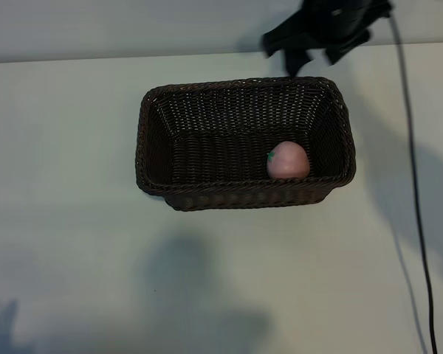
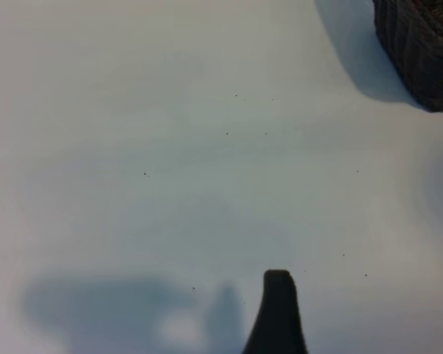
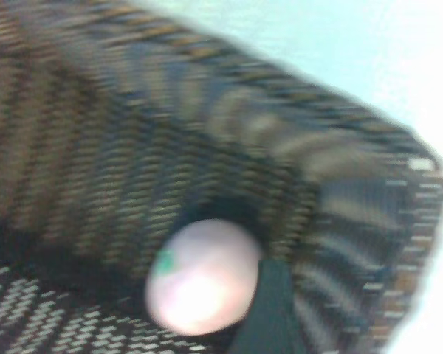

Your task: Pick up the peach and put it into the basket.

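The pale-pink peach (image 1: 288, 160) lies on the floor of the dark-brown wicker basket (image 1: 151, 125), in its near right corner, with the green leaf turned left. My right gripper (image 1: 316, 55) hangs above the basket's far right rim, open, with nothing between its fingers. In the right wrist view the peach (image 3: 203, 276) rests against the woven wall (image 3: 207, 133), and one dark finger (image 3: 269, 313) shows beside it. In the left wrist view one dark finger (image 2: 278, 313) of my left gripper hovers over bare table, open and empty; a corner of the basket (image 2: 421, 44) sits far off.
The basket stands in the middle of a pale table (image 1: 59, 221). A black cable (image 1: 417, 221) runs down the table's right side. Arm shadows fall on the table in front of the basket and to its right.
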`<action>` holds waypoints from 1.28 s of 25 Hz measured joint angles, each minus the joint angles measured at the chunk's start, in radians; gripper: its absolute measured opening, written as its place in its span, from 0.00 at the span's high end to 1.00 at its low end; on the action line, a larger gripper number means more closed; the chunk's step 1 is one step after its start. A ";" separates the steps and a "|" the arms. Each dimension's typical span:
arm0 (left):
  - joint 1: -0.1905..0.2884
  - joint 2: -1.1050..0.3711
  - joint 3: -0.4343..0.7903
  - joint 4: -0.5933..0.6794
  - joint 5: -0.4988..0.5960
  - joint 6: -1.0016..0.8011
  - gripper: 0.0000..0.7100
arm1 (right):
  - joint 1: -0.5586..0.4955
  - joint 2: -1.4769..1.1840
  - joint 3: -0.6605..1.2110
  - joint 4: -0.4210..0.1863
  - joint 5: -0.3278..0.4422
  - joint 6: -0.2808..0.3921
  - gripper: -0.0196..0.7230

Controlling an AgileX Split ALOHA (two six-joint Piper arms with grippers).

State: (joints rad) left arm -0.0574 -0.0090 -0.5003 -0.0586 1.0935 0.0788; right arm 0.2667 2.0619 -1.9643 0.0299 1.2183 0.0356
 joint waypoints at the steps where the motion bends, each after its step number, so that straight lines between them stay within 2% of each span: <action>1: 0.000 0.000 0.000 0.000 0.000 0.000 0.17 | -0.030 0.000 0.000 -0.002 0.001 -0.002 0.20; 8: 0.000 0.000 0.000 0.001 0.000 0.000 0.17 | -0.240 0.000 0.000 -0.004 0.001 -0.022 0.20; 15: 0.000 0.000 0.000 0.001 0.000 0.000 0.17 | -0.383 0.000 0.000 0.040 0.001 -0.023 0.20; 24: 0.000 0.000 0.000 0.001 0.000 0.000 0.17 | -0.477 -0.148 0.111 0.055 0.001 -0.036 0.23; 32: 0.000 0.000 0.000 0.001 0.000 0.000 0.17 | -0.486 -0.429 0.234 0.077 0.003 -0.056 0.25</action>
State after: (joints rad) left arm -0.0574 -0.0090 -0.5003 -0.0579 1.0935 0.0788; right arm -0.2192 1.6332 -1.7301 0.1074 1.2217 -0.0203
